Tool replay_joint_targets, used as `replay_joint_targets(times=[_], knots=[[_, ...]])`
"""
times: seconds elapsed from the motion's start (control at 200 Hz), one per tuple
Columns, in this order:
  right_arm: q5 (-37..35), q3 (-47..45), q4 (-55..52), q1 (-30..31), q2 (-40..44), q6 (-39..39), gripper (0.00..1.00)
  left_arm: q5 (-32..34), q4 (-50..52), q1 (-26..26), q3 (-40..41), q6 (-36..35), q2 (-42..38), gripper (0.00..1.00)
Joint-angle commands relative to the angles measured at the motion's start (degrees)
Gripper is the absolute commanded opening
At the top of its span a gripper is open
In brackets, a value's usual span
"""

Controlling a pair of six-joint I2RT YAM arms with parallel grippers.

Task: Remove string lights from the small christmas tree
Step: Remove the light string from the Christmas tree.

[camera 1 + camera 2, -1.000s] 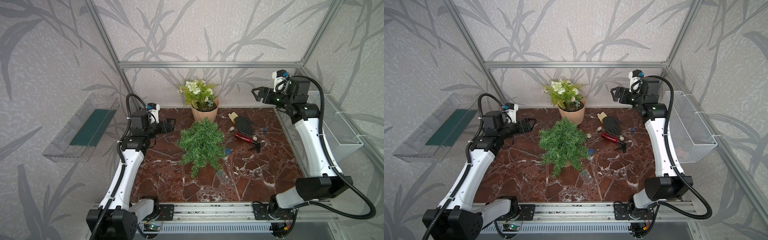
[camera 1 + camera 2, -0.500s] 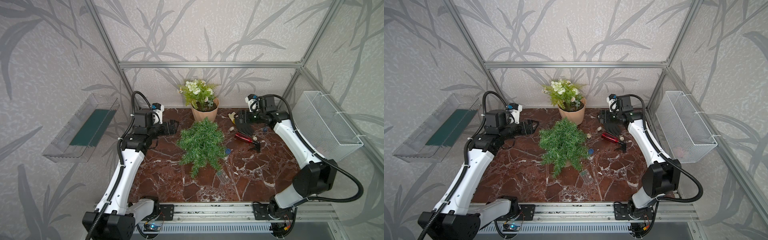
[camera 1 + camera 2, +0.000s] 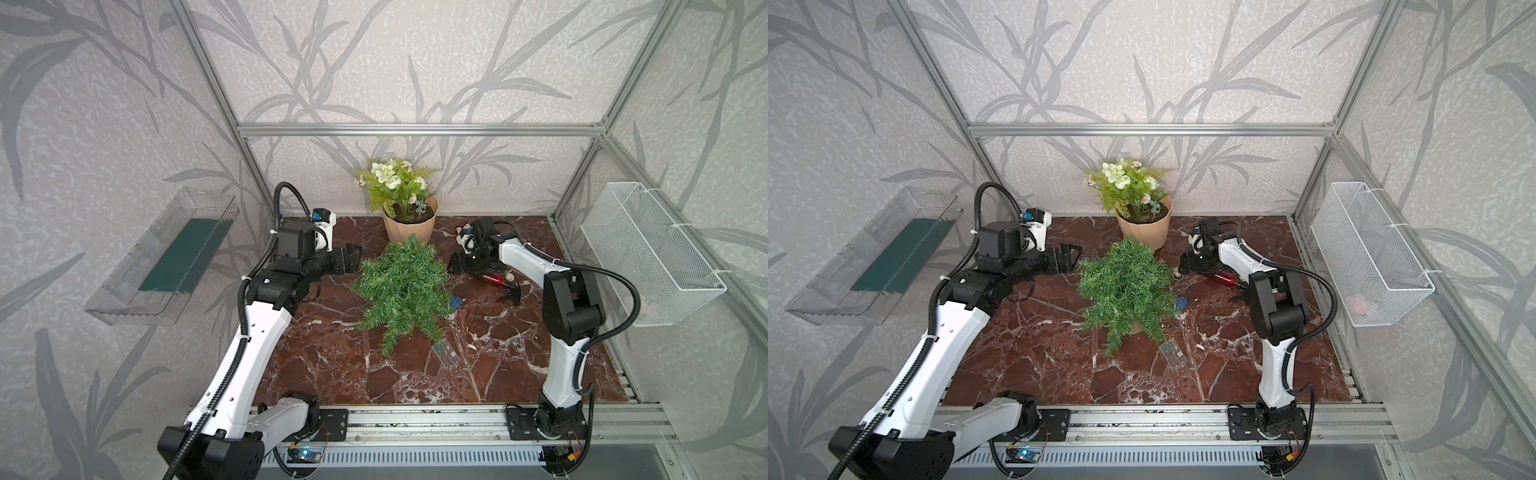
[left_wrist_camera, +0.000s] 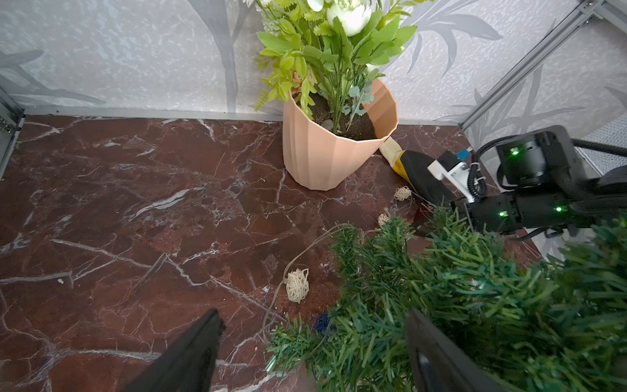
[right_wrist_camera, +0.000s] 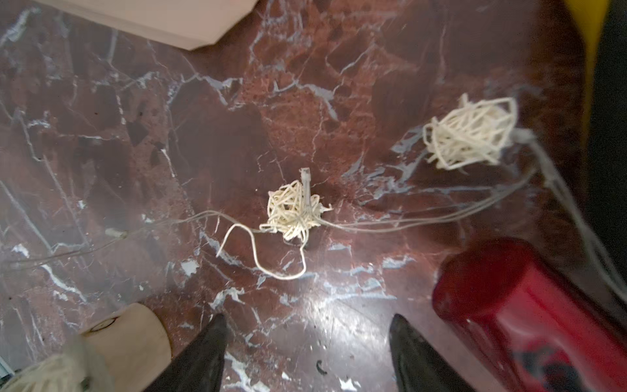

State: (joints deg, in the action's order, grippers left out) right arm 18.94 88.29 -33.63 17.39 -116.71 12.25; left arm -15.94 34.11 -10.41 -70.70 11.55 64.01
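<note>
The bushy, needle-branched small christmas tree [image 3: 401,286] is set on the veined red-marble tabletop [image 3: 332,365]. The string lights [image 5: 293,212], thin wire with woven cream balls, are laid beside it. The left fingers [image 4: 193,353] and right fingers [image 5: 203,353] are spread, gripping nothing, on opposite sides of the tree.

place: robot test cell | evidence: aluminium frame [image 3: 415,129], leaf-print wall panels [image 3: 124,124], marble-look tabletop [image 3: 332,361], base rail [image 3: 415,417]

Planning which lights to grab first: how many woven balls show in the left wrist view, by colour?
cream balls: 3
blue ball, half under the tree: 1
Total: 4
</note>
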Motion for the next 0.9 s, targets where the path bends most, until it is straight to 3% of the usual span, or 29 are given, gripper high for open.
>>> replay_joint_targets(times=[0.0,0.375,0.49,0.62,0.69,0.9], knots=[[-1.9,4.3,1.2,2.4,-3.0,2.6,0.74,1.3,1.3,-0.2,0.9,-0.2,-1.1,0.85],[-9.5,13.0,0.4,3.9,-15.1,8.3,0.74,1.1,0.8,-0.3,1.4,0.1,-1.9,0.88],[-13.0,14.7,-0.7,4.4,-17.4,7.6,0.62,1.9,1.5,-0.3,1.6,0.1,-1.7,0.96],[-14.8,13.1,0.6,4.5,-16.7,7.3,0.31,4.1,1.6,-0.3,2.2,0.0,-1.6,0.97],[-15.2,11.1,2.5,4.5,-14.5,6.8,0.21,4.6,1.4,-0.3,2.4,-0.1,-1.6,0.97],[-10.0,6.7,10.0,3.6,-4.8,6.6,0.08,5.2,1.5,-0.3,2.8,-0.7,-1.3,0.97]])
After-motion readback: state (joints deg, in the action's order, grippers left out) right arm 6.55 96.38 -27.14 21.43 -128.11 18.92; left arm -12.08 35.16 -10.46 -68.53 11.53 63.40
